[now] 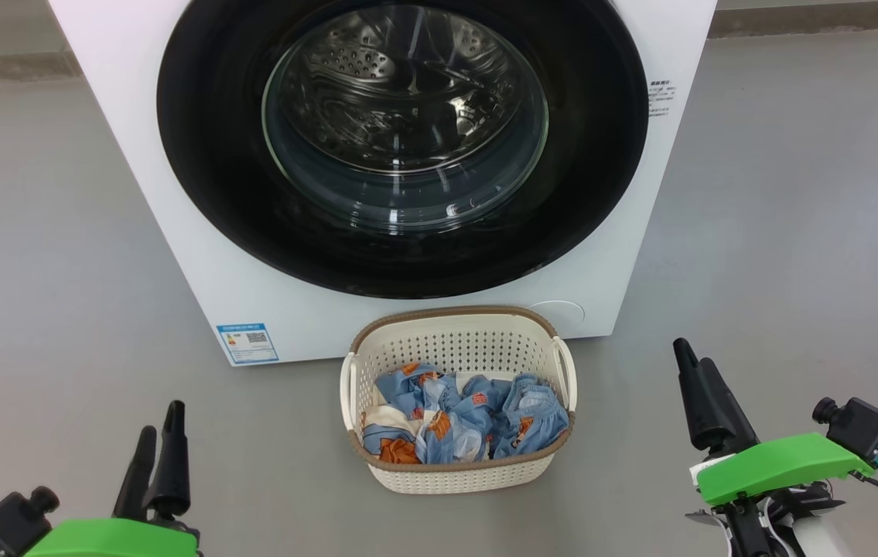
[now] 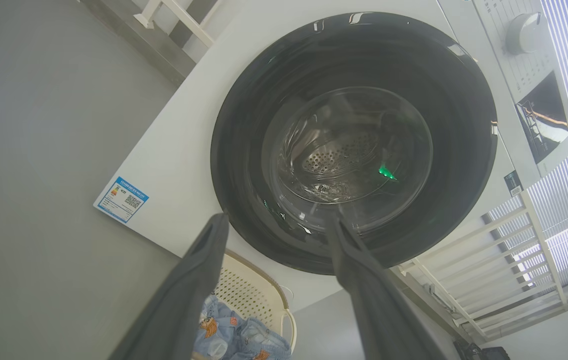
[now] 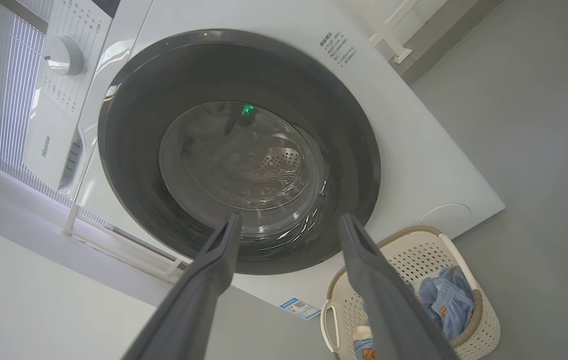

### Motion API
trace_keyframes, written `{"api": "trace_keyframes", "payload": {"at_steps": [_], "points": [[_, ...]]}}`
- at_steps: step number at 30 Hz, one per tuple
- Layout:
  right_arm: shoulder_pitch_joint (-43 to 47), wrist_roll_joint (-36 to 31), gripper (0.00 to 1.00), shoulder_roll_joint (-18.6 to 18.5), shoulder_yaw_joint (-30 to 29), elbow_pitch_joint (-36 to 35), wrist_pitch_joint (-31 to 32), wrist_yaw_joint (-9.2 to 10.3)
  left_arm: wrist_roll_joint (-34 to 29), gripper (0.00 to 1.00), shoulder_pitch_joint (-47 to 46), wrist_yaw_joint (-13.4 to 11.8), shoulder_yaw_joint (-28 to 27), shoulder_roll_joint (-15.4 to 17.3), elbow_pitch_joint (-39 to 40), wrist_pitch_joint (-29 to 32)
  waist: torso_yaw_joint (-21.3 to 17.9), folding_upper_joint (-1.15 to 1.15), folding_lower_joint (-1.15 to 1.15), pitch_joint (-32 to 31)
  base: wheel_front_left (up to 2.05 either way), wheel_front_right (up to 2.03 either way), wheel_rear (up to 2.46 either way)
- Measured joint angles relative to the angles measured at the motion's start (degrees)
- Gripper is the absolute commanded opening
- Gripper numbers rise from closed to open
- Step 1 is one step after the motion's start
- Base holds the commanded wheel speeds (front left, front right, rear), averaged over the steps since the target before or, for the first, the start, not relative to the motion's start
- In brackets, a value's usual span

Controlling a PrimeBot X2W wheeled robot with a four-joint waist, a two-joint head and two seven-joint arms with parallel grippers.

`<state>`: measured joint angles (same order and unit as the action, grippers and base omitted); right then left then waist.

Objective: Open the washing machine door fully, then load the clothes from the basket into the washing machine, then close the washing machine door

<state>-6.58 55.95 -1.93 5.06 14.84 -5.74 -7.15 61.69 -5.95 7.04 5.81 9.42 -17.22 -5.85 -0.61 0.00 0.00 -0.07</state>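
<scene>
Plainly, the washing machine filled the upper middle of the head view. The washing machine door lay shut against its white front, with the steel drum showing through the glass. The basket stood on the grey floor at lower centre, just below the machine's bottom edge. The clothes were heaped inside it, blue with orange patches. A blue sticker sat at the machine's lower left corner, left of the basket. The left gripper hung at lower left and the right gripper at lower right, both well apart from the basket and touching nothing. In the head view their fingers overlapped, so the gap was perhaps hard to judge there. Each wrist view showed its two dark fingers spread wide and empty, framing the door's lower rim.
</scene>
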Motion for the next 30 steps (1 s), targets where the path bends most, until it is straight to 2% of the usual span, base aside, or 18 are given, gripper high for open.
{"api": "trace_keyframes", "payload": {"at_steps": [30], "points": [[-2.68, -25.25, 1.0, -0.29, 0.67, 5.58, -4.72, -0.01, -19.81, 1.0, -1.35, 0.08, 1.74, 0.08, -2.88, -4.74, 0.11, 0.0, 0.0, -0.6, 0.0, 0.0, 0.0]]}}
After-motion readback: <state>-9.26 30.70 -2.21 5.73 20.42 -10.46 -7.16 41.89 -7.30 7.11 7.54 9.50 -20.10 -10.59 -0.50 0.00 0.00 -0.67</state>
